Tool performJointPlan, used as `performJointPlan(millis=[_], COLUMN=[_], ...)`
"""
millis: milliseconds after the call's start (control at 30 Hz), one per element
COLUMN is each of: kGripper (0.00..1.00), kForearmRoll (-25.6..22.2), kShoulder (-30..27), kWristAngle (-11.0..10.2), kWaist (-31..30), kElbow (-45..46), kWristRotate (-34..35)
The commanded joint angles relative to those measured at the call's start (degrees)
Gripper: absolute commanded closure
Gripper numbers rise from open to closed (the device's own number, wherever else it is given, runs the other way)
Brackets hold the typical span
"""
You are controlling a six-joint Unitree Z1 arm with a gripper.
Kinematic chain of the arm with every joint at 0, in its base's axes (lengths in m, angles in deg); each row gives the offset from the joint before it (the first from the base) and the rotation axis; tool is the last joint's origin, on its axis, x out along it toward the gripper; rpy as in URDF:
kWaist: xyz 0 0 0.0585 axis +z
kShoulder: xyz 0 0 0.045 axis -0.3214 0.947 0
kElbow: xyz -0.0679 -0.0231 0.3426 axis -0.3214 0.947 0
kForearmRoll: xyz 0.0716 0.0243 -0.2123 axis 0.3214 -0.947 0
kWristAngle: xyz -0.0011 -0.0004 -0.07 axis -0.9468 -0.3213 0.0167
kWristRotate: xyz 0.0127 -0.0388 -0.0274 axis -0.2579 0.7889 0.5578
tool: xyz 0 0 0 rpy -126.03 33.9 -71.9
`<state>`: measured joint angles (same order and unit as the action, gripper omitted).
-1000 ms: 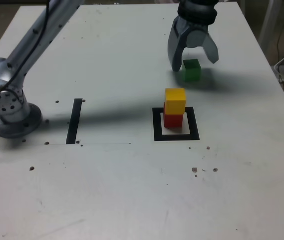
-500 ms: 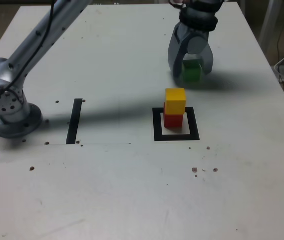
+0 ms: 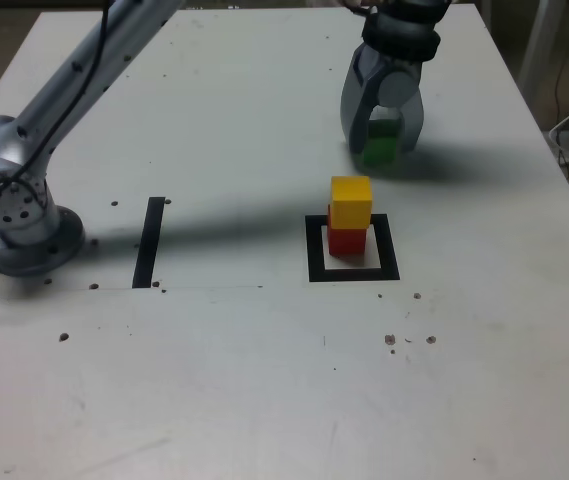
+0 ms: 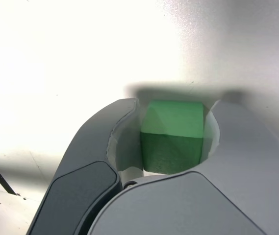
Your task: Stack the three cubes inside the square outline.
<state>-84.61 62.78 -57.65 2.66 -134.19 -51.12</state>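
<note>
The green cube (image 3: 380, 150) rests on the table behind the square outline (image 3: 315, 250), toward the exterior view's right. My gripper (image 3: 382, 143) reaches down over it with one jaw on each side. In the wrist view the green cube (image 4: 171, 137) fills the gap of the gripper (image 4: 174, 105), and both inner faces press against its sides. The red cube (image 3: 346, 241) stands inside the outline with the yellow cube (image 3: 351, 200) stacked on top of it.
A thin black strip (image 3: 148, 242) lies on the white table (image 3: 264, 380) at the exterior view's left. The arm's base (image 3: 19, 215) sits beyond it at the left edge. Small dark specks dot the table's near half.
The gripper came down around the green cube and its jaws narrowed from wide open until they met the cube's sides. The red and yellow stack has not moved.
</note>
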Motion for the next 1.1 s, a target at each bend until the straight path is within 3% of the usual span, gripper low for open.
performJointPlan(millis=[0, 200, 433, 767, 1067], kGripper=[0.71, 0.71, 0.71, 0.71, 0.71], kForearmRoll=[-1.41, -1.86, -2.13, -2.19, -2.22], kShoulder=[-0.09, -2.00, -9.46, -18.05, -21.18], kWristAngle=[0.07, -0.13, -0.20, 3.18, 3.81], kWaist=[-0.19, -0.60, -2.74, -9.28, -16.46], kElbow=[-0.12, 0.72, 5.34, 12.93, 16.33], kWristRotate=[-0.10, -0.10, 0.77, 5.12, 10.75])
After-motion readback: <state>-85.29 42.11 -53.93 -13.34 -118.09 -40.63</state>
